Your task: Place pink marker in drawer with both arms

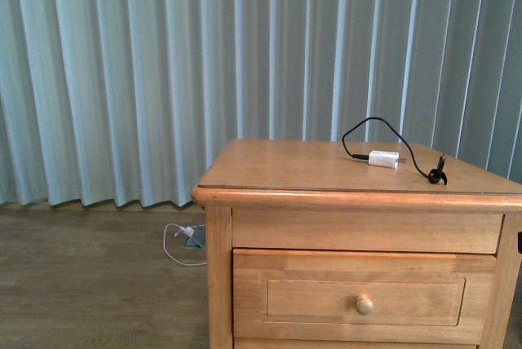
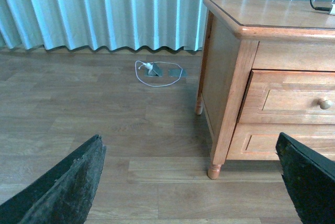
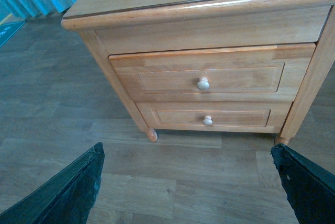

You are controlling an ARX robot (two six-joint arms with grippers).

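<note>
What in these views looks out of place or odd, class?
Nothing is damaged or spilled. The pink marker shows in no view. A white charger plug with a looping black cable lies on the nightstand top, and a white cord lies loose on the floor. Both drawers are shut.

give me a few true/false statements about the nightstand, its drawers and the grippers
1. The top drawer is shut. True.
2. A pink marker lies on the nightstand top. False: only a white charger plug with a black cable shows there.
3. The left gripper is open and holds nothing. True.
4. The right gripper grips the upper knob. False: it is open, apart from it.
5. The nightstand has two drawers with knobs. True.
</note>
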